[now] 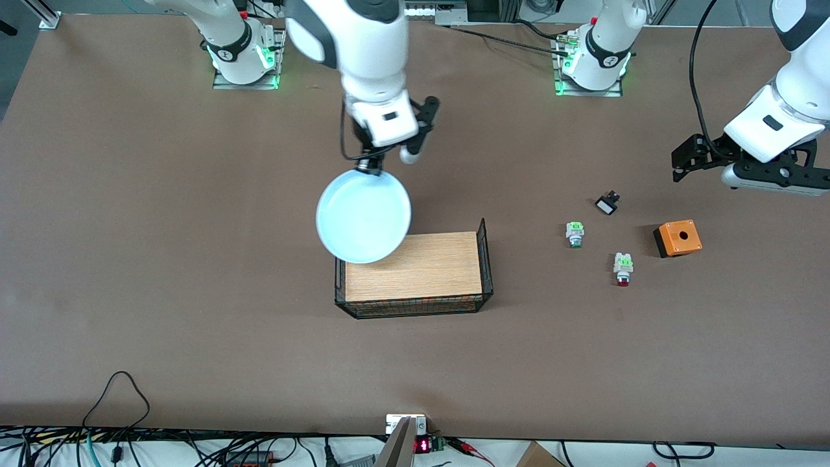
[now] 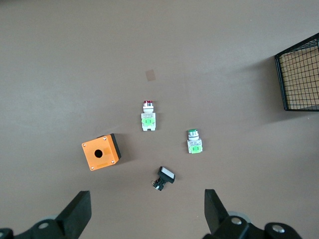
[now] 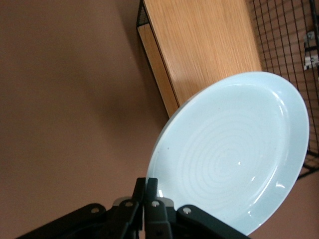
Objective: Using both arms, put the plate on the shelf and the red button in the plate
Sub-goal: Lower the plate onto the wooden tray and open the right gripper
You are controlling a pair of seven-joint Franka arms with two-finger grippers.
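My right gripper (image 1: 371, 168) (image 3: 151, 186) is shut on the rim of the pale blue plate (image 1: 363, 217) (image 3: 234, 149). It holds the plate tilted in the air over the corner of the wire basket (image 1: 483, 259) toward the right arm's end. The red button (image 1: 623, 268) (image 2: 148, 117), a white-and-green body with a red cap, lies on the table toward the left arm's end. My left gripper (image 1: 755, 170) (image 2: 144, 214) hangs open and holds nothing, above the table near the small parts.
The wire basket (image 3: 279, 40) holds a wooden board (image 1: 415, 266) (image 3: 199, 45). Near the red button lie a green-tipped switch (image 1: 574, 233) (image 2: 193, 142), an orange box with a hole (image 1: 677, 238) (image 2: 101, 152) and a small black-and-white switch (image 1: 607, 204) (image 2: 164, 178).
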